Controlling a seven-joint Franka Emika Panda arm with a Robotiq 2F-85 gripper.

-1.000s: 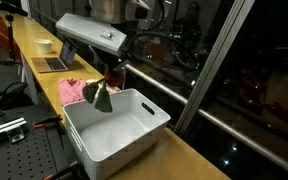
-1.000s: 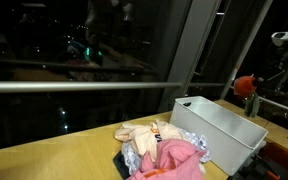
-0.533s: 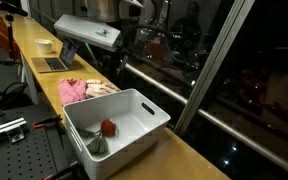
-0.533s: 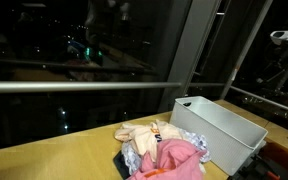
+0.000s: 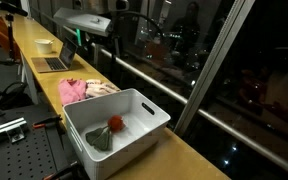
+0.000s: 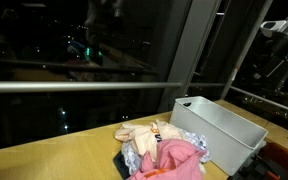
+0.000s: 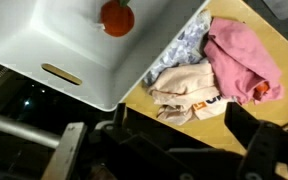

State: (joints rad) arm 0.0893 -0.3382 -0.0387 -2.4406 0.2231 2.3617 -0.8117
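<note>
My gripper (image 7: 184, 135) is open, its two dark fingers (image 7: 250, 124) spread wide with nothing between them. It hangs high above the wooden counter (image 7: 224, 120), over the gap between a white bin (image 7: 54, 45) and a pile of clothes. In the bin lies a red round thing (image 7: 117, 17) on a grey-green cloth (image 5: 101, 140). The pile holds a pink garment (image 7: 239, 58), a beige one (image 7: 187, 88) and a patterned one (image 7: 188, 42). In an exterior view the arm (image 5: 84, 20) stands raised above the bin (image 5: 144, 108).
A laptop (image 5: 54, 62) and a small cup (image 5: 46, 45) sit farther along the counter. A glass window wall (image 5: 214, 60) runs along the counter's far edge. A metal breadboard table (image 5: 14, 150) stands beside the bin. The clothes pile (image 6: 164, 150) lies next to the bin (image 6: 224, 128).
The gripper opened and let go of the cloth with the red thing, which dropped into the bin. The arm then moved sideways away from the bin.
</note>
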